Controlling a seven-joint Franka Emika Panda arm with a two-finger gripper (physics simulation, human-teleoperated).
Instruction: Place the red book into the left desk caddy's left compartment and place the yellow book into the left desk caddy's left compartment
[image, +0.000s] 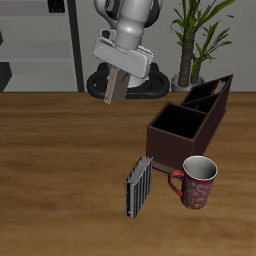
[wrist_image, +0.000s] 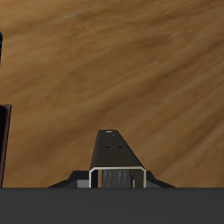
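Exterior view shows the tool (image: 118, 78) clamped on the yellow book (image: 114, 93), high over the far tabletop (image: 60, 150) and well apart from the left desk caddy (image: 222, 92). The book's long axis hangs nearly vertical, slightly tilted. Lowered while tilted, it could catch the caddy's slanted wall or a divider and miss the left compartment.

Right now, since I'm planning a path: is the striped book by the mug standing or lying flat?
Standing: the striped book rests on its edge on the table, cover vertical, beside the red mug.
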